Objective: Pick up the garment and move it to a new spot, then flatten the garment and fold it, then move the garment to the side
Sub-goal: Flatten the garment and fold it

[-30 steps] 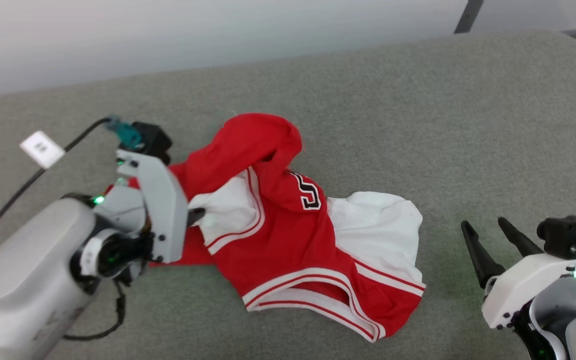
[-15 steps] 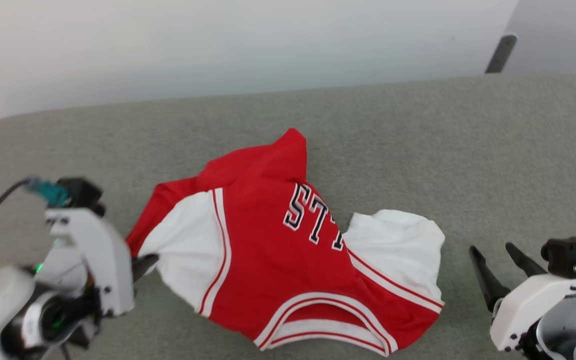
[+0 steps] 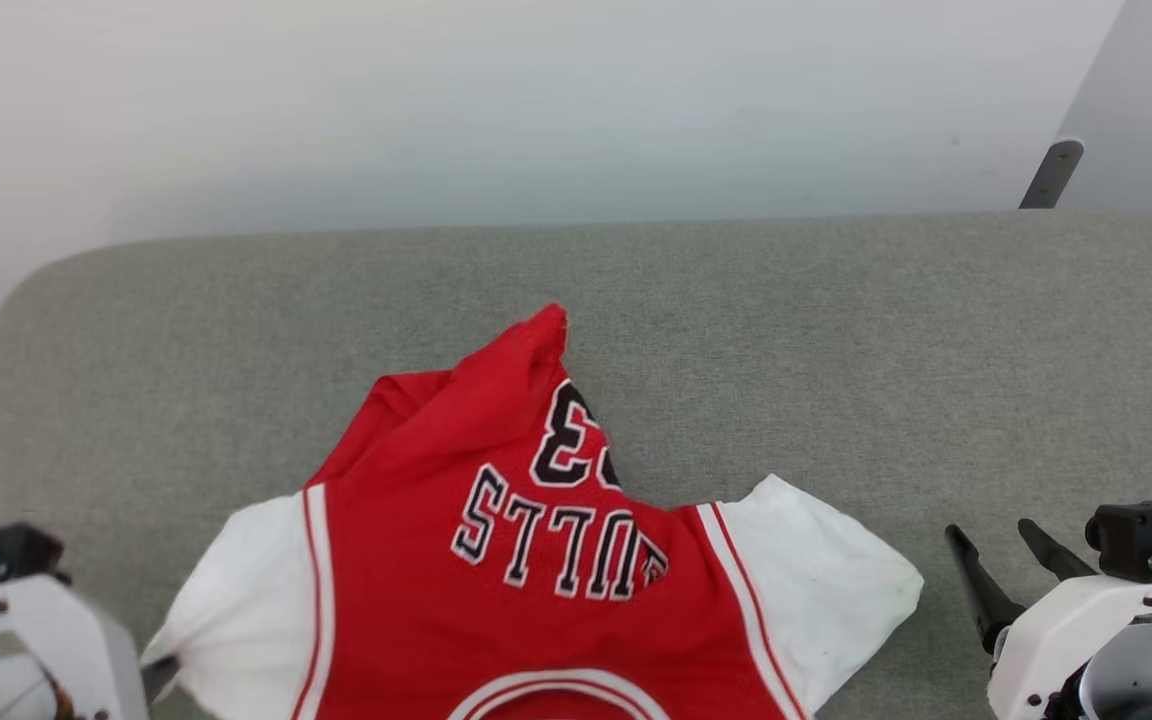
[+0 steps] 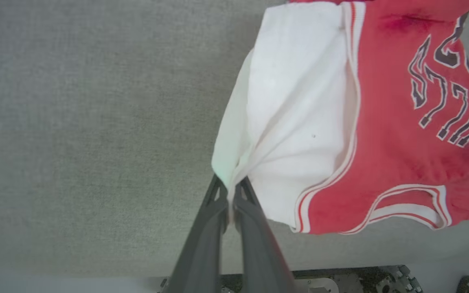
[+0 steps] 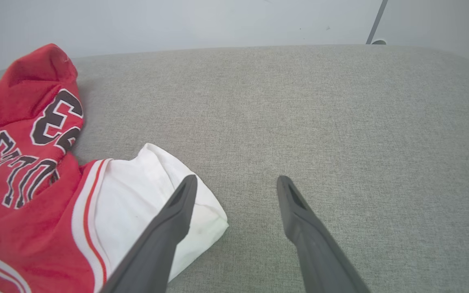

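Head view: grey woven upholstered surface [image 3: 836, 330] takes most of the frame, with a rounded far corner at 10 o'clock. Plain white wall [image 3: 536, 100] sits behind it at 12 o'clock. Dark slanted post [image 3: 1051, 175] stands against the wall at 1 o'clock.

Red jersey [image 3: 536, 600] lies on the surface at 6 o'clock, lettered side up. The black white-outlined lettering and number read upside down from here. Its far end is bunched into a peak toward 12; the striped neckline is cut off by the bottom edge. White sleeves spread out: 8 o'clock sleeve [image 3: 246, 600], 4 o'clock sleeve [image 3: 826, 580].

Left gripper [image 4: 230, 183], left wrist view: fingers closed on the edge of the 8 o'clock sleeve, cloth pinched between the tips, creases fanning out from them.

Right gripper [image 3: 988, 528] at 4 o'clock: fingers spread wide, holding nothing, just beside the 4 o'clock sleeve. In the right wrist view one finger overlaps that sleeve's edge; can't tell if it touches.
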Robot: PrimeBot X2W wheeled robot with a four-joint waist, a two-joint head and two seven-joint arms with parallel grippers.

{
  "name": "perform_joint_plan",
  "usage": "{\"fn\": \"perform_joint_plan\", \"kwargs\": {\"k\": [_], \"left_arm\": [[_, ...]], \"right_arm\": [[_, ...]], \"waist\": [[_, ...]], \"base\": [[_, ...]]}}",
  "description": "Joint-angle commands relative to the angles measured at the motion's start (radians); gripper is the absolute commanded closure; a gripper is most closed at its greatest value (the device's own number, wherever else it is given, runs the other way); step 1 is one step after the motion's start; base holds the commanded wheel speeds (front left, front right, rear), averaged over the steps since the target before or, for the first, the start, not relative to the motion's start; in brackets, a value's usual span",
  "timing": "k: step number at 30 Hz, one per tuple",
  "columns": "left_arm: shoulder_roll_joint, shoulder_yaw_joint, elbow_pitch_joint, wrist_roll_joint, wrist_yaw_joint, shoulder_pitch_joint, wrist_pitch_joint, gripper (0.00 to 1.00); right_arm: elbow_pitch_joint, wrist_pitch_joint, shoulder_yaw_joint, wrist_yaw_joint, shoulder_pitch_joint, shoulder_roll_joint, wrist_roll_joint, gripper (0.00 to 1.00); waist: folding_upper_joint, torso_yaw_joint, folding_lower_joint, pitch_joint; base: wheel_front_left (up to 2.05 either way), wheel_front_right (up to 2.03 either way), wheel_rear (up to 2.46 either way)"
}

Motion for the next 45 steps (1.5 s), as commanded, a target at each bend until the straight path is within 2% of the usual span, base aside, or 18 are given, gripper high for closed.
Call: {"fn": "perform_joint_plan", "kwargs": {"k": [1,4,11,14,16,17,18,19,20,22,23,24,25,26,32,38,45], "left_arm": [[-0.009,-0.002,0.038,0.004,-0.018,0.022,-0.014,1.0],[-0.025,-0.019,0.106,0.019,-0.045,0.032,-0.027,1.0],[-0.111,-0.078,0.293,0.081,-0.126,-0.007,-0.051,0.99],[-0.152,-0.103,0.38,0.108,-0.157,-0.033,-0.06,0.83],[-0.164,-0.114,0.407,0.121,-0.169,-0.043,-0.061,0.83],[-0.176,-0.121,0.434,0.131,-0.178,-0.054,-0.061,0.69],[-0.19,-0.13,0.46,0.139,-0.191,-0.065,-0.06,0.81],[-0.204,-0.137,0.485,0.147,-0.202,-0.074,-0.06,0.85],[-0.215,-0.146,0.511,0.158,-0.212,-0.085,-0.063,0.82],[-0.24,-0.153,0.559,0.168,-0.232,-0.105,-0.074,0.34],[-0.252,-0.157,0.583,0.174,-0.242,-0.112,-0.079,0.34],[-0.263,-0.161,0.605,0.178,-0.251,-0.119,-0.081,0.29],[-0.272,-0.168,0.625,0.184,-0.26,-0.125,-0.082,0.08],[-0.281,-0.173,0.644,0.191,-0.268,-0.132,-0.084,0.0],[-0.311,-0.193,0.725,0.204,-0.304,-0.159,-0.075,0.0],[-0.305,-0.208,0.742,0.205,-0.32,-0.172,-0.027,0.0],[-0.265,-0.252,0.702,0.232,-0.295,-0.179,0.072,0.0]], "right_arm": [[-0.003,0.004,0.003,-0.001,0.01,-0.002,0.0,0.0],[-0.005,0.008,0.007,-0.001,0.011,-0.004,0.004,0.0],[-0.011,0.011,0.006,-0.001,0.009,0.0,0.005,0.0],[-0.016,0.012,0.005,-0.001,0.005,0.002,0.004,0.0],[-0.017,0.012,0.004,-0.001,0.003,0.002,0.005,0.0],[-0.018,0.012,0.003,-0.001,0.001,0.003,0.005,0.0],[-0.02,0.013,0.003,-0.001,-0.002,0.003,0.005,0.0],[-0.021,0.012,0.002,-0.001,-0.005,0.003,0.005,0.0],[-0.022,0.012,0.001,-0.001,-0.007,0.003,0.005,0.0],[-0.025,0.013,-0.001,-0.001,-0.011,0.003,0.005,0.0],[-0.026,0.014,-0.001,-0.001,-0.013,0.003,0.005,0.0],[-0.028,0.015,-0.001,-0.001,-0.016,0.003,0.005,0.0],[-0.029,0.016,-0.001,-0.001,-0.018,0.002,0.006,0.0],[-0.03,0.017,-0.002,-0.001,-0.019,0.001,0.006,0.0],[-0.039,0.023,-0.007,-0.001,-0.025,-0.003,0.004,0.0],[-0.049,0.03,-0.017,-0.001,-0.02,0.001,-0.002,0.0],[-0.055,0.041,-0.012,-0.001,-0.017,0.001,-0.003,0.0]], "waist": [[0.0,0.001,0.0,-0.004],[0.0,-0.005,0.0,-0.006],[0.0,-0.025,0.0,-0.003],[0.0,-0.032,0.0,0.004],[0.0,-0.034,0.0,0.007],[0.0,-0.035,0.0,0.01],[0.0,-0.037,0.0,0.014],[0.0,-0.038,0.0,0.017],[0.0,-0.039,0.0,0.02],[0.0,-0.04,0.0,0.026],[0.0,-0.041,0.0,0.029],[0.0,-0.042,0.0,0.031],[0.0,-0.043,0.0,0.033],[0.0,-0.044,0.0,0.035],[0.0,-0.042,0.0,0.045],[0.0,-0.032,0.0,0.047],[0.0,-0.023,0.0,0.037]], "base": [[0.0,0.0,0.0],[0.0,0.0,0.0],[0.0,0.0,0.0],[0.0,0.0,0.0],[0.0,0.0,0.0],[0.0,0.0,0.0],[0.0,0.0,0.0],[0.0,0.0,0.0],[0.0,0.0,0.0],[0.0,0.0,0.0],[0.0,0.0,0.0],[0.0,0.0,0.0],[0.0,0.0,0.0],[0.0,0.0,0.0],[0.0,0.0,0.0],[0.0,0.0,0.0],[0.0,0.0,0.0]]}}
